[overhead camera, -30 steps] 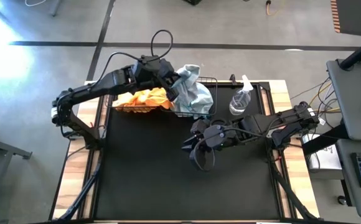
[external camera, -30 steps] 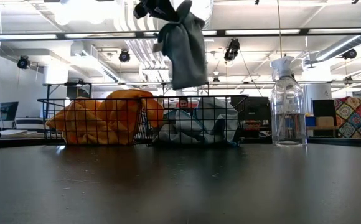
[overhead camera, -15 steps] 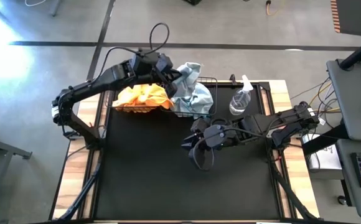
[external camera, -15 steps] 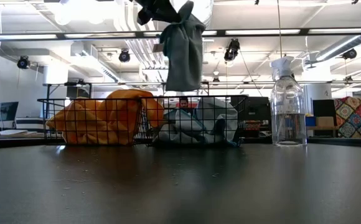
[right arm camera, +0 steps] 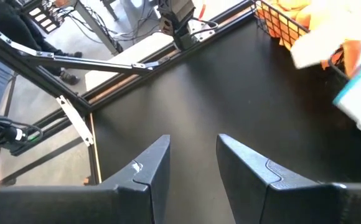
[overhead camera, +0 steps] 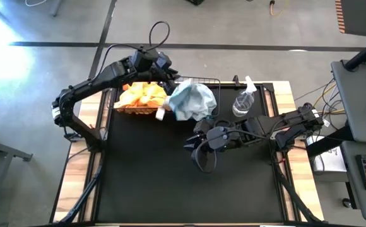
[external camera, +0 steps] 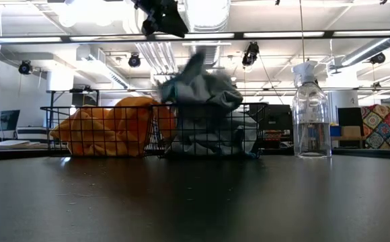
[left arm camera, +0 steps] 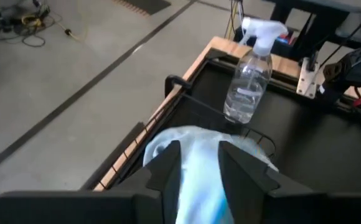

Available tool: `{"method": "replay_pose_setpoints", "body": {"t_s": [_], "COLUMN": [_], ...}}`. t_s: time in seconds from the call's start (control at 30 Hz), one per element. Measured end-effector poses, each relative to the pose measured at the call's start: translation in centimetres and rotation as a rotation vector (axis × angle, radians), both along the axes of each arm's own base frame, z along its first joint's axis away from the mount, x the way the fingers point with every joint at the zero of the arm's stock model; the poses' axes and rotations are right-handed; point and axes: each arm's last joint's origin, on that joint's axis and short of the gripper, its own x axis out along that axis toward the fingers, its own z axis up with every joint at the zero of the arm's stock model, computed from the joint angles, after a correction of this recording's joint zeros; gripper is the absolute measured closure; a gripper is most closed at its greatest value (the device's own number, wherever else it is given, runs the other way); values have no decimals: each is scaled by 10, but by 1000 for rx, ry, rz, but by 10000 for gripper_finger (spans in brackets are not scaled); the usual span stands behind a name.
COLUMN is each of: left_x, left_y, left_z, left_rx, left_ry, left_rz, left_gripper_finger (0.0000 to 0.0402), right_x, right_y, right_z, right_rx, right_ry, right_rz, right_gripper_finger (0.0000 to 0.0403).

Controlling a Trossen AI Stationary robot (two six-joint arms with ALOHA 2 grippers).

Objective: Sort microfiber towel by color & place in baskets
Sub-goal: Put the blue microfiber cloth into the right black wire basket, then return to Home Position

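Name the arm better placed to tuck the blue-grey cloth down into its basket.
Left. Its gripper hangs open right above the blue-grey cloth on the right-hand basket. The right gripper waits open over bare table, farther off.

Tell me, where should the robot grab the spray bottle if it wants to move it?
Probably around the spray bottle at its wide clear body, coming from the open table side. It stands upright, its round body looks easier to pinch than the narrow trigger top, and the basket crowds one side.

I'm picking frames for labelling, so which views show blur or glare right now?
Low view: the blue-grey towel is motion-smeared above the baskets. Right wrist view: the near cloths are soft, out of focus. High view: window glare whitens the floor at far left.
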Motion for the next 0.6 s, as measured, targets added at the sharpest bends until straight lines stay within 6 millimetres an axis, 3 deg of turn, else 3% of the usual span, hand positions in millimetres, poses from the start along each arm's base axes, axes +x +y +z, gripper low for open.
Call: {"method": "replay_pose_setpoints", "body": {"t_s": [0.2,0.37,0.6], "left_x": [-1,-3,-16], "left_y": [0,-2,-23], "left_z": [-1,0,21], "left_rx": [-7,-9,28], "left_ry": [12,20,-47], "left_rz": [0,-2,-48], "left_gripper_finger": [270,261,261], "right_x": [0,0,0], "right_y": [0,0,0], "right_z": [0,0,0], "right_rx": [0,0,-1], "right_ry": [0,0,0], "right_rz": [0,0,0], "right_gripper_finger": [280,280,280]}}
